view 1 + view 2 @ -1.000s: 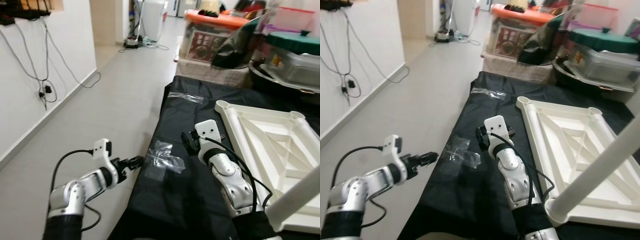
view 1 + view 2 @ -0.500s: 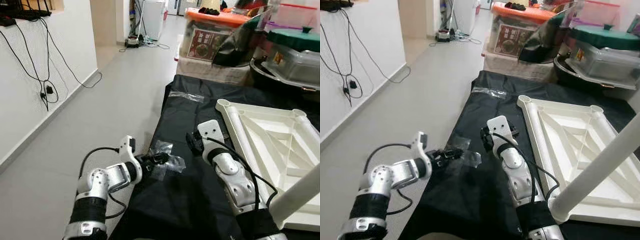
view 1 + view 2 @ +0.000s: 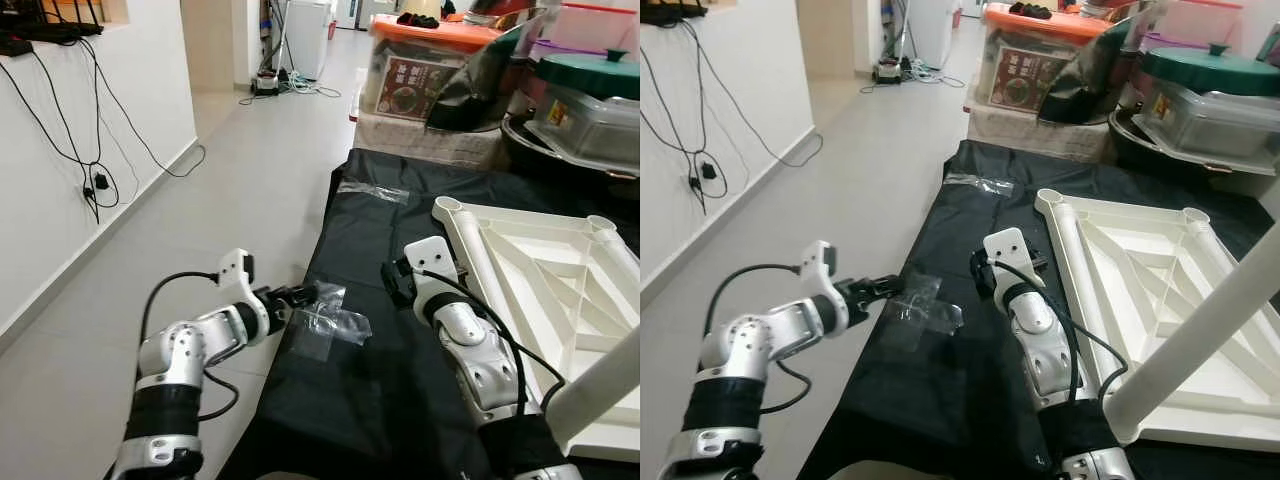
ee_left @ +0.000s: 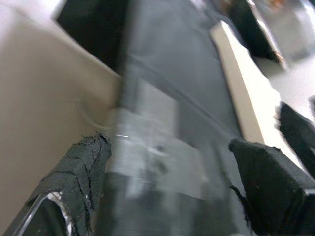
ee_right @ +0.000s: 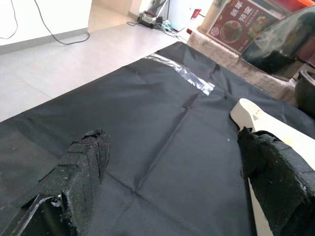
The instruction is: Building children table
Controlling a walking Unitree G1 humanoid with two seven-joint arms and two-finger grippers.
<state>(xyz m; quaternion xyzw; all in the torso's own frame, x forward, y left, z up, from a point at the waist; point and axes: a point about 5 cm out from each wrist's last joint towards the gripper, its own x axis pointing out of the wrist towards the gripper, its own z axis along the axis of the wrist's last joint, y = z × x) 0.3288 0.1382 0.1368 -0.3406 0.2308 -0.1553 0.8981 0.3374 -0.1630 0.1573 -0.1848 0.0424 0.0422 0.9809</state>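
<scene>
The white table top [image 3: 545,290] lies upside down on my black cloth [image 3: 380,400], with one leg [image 3: 1185,345] on. My left gripper [image 3: 305,294] is open by the clear tape [image 3: 330,320]. My right gripper [image 5: 172,162] is open, holding nothing. More legs to go, I think.
</scene>
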